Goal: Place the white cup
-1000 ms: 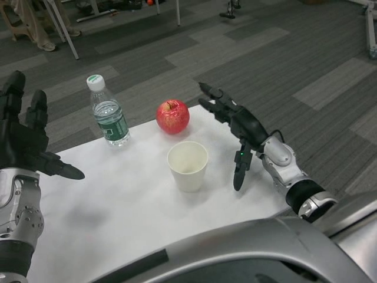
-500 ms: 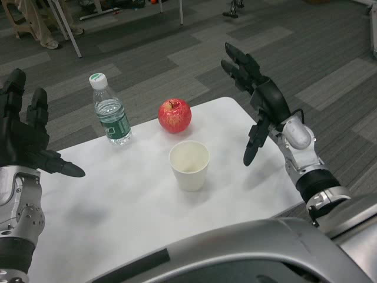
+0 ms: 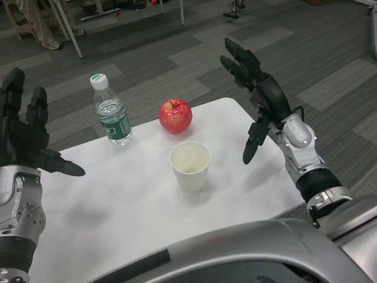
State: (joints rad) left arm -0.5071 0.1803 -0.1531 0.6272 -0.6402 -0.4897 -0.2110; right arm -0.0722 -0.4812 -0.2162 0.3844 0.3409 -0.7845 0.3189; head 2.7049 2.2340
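Note:
The white cup (image 3: 189,165) stands upright and empty in the middle of the white table (image 3: 118,206). My right hand (image 3: 257,100) hovers to the right of the cup, well apart from it, raised above the table's right edge with fingers spread and holding nothing. My left hand (image 3: 26,135) waits at the far left above the table's left side, fingers spread, also empty.
A red apple (image 3: 175,115) sits just behind the cup near the table's far edge. A clear water bottle (image 3: 111,118) with a green label and white cap stands at the back left. A person's legs (image 3: 35,23) and chair legs show on the carpet far left.
My right hand has lifted up and drawn back to the right, away from the cup, mostly in the first half second. The cup, apple and bottle stay put; the view shifted slightly.

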